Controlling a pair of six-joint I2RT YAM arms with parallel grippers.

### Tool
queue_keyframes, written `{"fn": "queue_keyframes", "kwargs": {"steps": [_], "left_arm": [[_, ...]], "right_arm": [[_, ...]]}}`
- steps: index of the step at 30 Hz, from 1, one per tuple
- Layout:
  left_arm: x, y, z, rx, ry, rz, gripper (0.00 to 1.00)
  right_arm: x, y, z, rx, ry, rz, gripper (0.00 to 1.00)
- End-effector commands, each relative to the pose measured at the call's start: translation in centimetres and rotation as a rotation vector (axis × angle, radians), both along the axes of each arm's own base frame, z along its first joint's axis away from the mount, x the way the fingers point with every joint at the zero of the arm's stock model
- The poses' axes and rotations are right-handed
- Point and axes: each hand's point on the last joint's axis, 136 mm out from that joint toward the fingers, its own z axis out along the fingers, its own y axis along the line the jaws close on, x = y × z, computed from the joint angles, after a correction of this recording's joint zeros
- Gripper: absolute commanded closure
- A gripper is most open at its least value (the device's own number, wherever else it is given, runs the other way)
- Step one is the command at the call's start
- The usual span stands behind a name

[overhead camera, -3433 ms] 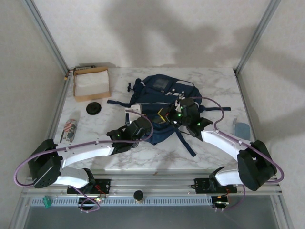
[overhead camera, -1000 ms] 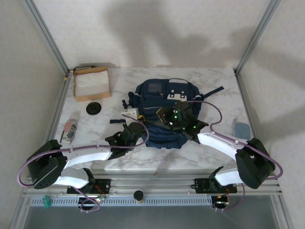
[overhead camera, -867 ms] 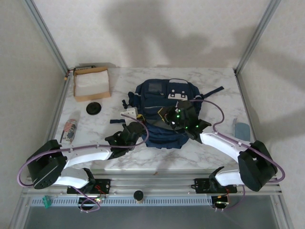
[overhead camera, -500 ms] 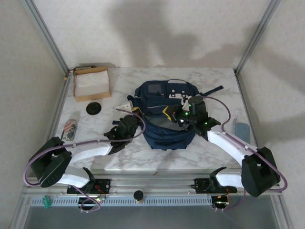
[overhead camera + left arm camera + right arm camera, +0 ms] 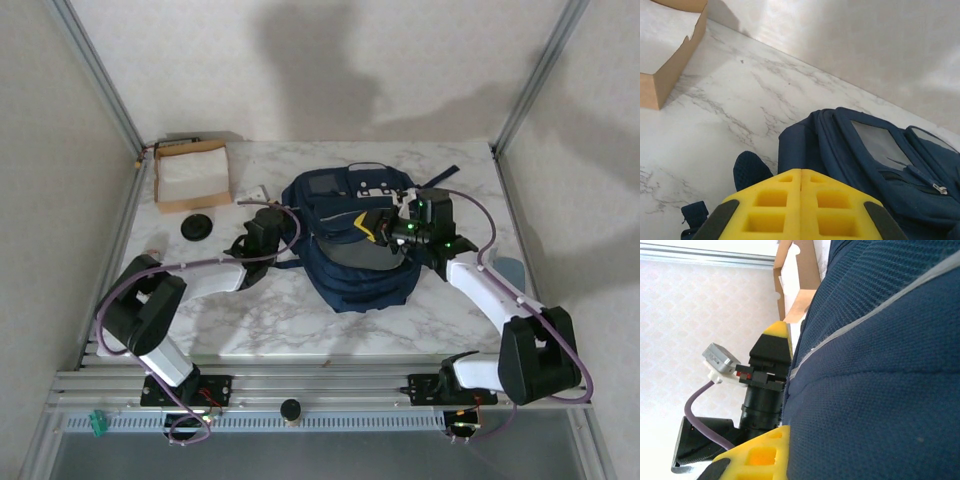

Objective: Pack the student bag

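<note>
The student bag point(image 5: 355, 262), navy with white patches near its top, lies at the middle of the marble table point(image 5: 280, 320). My right gripper point(image 5: 368, 225) is shut on a fold of its upper front. In the right wrist view one yellow finger point(image 5: 760, 455) shows, and navy fabric point(image 5: 880, 365) hides the other. My left gripper point(image 5: 274, 226) rests against the bag's left side. In the left wrist view its yellow jaws point(image 5: 801, 172) are pressed together with nothing between them, the bag point(image 5: 865, 155) is just beyond, and a dark strap end point(image 5: 751, 170) lies beside them.
A shallow cardboard box point(image 5: 190, 175) with white paper stands at the back left. A black round disc point(image 5: 196, 227) lies in front of it. A grey-blue item point(image 5: 510, 268) lies at the right edge.
The bag has stayed nearly in place. Both grippers moved back. The left arm swung back to the bag's left side.
</note>
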Motion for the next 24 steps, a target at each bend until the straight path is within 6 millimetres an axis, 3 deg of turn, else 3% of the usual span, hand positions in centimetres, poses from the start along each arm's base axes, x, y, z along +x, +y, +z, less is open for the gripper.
{"fn": "queue_keyframes", "kwargs": {"steps": [1, 8, 16, 24], "left_arm": [[0.0, -0.4, 0.2, 0.009, 0.007, -0.015, 1.0], [-2.7, -1.7, -0.4, -0.022, 0.083, -0.146, 1.0], [-6.8, -5.3, -2.8, 0.08, 0.194, -0.354, 0.61], [-7.0, -6.0, -4.5, 0.211, 0.217, -0.469, 0.53]], "right_arm": [[0.0, 1.4, 2.3, 0.047, -0.155, 0.084, 1.0], [0.4, 1.3, 2.7, 0.007, -0.191, 0.073, 1.0], [0.2, 1.8, 4.6, 0.019, -0.222, 0.124, 1.0], [0.8, 1.3, 5.9, 0.008, -0.247, 0.135, 1.0]]}}
